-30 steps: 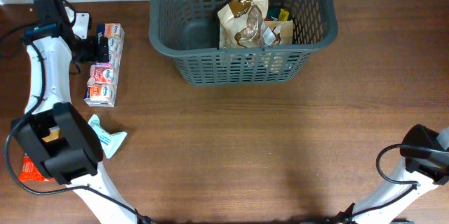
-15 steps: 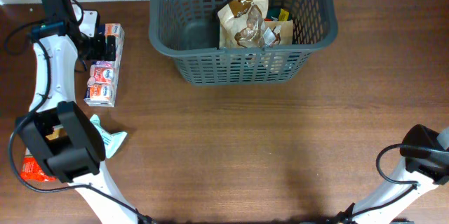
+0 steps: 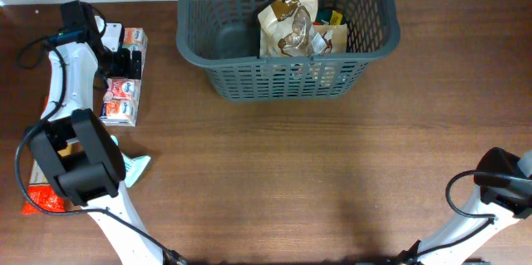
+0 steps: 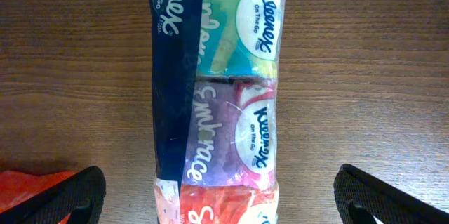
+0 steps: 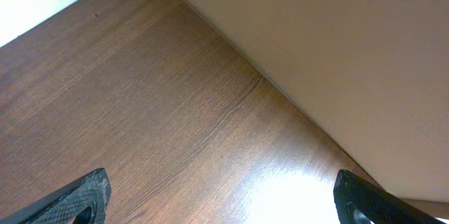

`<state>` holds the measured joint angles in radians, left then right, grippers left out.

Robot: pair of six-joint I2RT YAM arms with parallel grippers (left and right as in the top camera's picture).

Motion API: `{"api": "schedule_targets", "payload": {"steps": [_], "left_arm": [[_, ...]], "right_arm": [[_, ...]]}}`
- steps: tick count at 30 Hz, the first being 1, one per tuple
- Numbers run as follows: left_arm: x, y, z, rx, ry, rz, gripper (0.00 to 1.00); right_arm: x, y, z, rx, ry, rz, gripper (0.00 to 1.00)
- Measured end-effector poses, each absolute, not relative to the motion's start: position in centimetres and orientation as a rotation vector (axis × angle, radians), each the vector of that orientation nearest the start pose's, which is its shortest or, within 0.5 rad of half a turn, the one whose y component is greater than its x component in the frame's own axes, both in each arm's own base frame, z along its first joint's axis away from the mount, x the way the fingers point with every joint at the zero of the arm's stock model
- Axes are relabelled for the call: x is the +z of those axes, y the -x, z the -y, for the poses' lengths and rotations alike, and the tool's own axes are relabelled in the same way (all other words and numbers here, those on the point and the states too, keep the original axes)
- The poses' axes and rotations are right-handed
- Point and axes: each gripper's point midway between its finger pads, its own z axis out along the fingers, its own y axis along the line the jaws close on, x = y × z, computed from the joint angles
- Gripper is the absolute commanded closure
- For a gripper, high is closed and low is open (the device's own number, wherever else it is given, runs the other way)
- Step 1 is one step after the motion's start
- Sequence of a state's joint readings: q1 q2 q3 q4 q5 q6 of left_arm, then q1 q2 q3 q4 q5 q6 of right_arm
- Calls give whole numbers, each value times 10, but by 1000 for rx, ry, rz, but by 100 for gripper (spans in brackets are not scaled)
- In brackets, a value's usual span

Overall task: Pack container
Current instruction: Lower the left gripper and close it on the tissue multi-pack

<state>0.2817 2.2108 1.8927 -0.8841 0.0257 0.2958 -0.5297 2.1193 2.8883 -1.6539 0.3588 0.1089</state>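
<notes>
Left wrist: tissue pack [image 4: 217,97], "Kleenex On The Go", "Embrace".

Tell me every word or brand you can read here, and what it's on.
"Kleenex On The Go": white ovals on the teal tissue pack and the purple tissue pack.
"Kleenex On The Go": navy strip.
"Embrace": purple tissue pack.
The brown pouch in the container: too small to read.

The tissue multipack [image 4: 217,90] reads "Kleenex On The Go" and "Embrace".
</notes>
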Motion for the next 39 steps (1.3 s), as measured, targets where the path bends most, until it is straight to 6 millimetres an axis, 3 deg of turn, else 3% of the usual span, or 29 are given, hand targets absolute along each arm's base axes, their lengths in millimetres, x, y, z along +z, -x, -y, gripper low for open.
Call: {"api": "schedule_targets", "payload": {"steps": [6,15,30,31,33,36,37,39], "left_arm": [[64,-497,-139,104,-26,-2803,1],[14,-479,-139,90,-21,-2949,1],[10,-467,-147,164,-18,-3002,1],[10,-467,-147,167,-18,-3002,9],[10,-467,-147,168,-20,-3002,50],[11,-467,-148,176,-24,-3001,92],[12,-468,-149,179,-23,-2997,98],[16,-471,-150,191,-23,-2985,98]], "right_arm": [[370,-350,275,-623,-929,-2299,1],[370,-350,275,-623,-929,-2299,1],[370,-350,275,-623,-928,-2299,1],[370,-350,275,-623,-928,-2299,1],[370,-350,275,-623,-928,-2299,1],[370,-350,275,-623,-929,-2299,1],[370,-350,275,-623,-928,-2299,1],[370,-350,275,-623,-929,-2299,1]]}}
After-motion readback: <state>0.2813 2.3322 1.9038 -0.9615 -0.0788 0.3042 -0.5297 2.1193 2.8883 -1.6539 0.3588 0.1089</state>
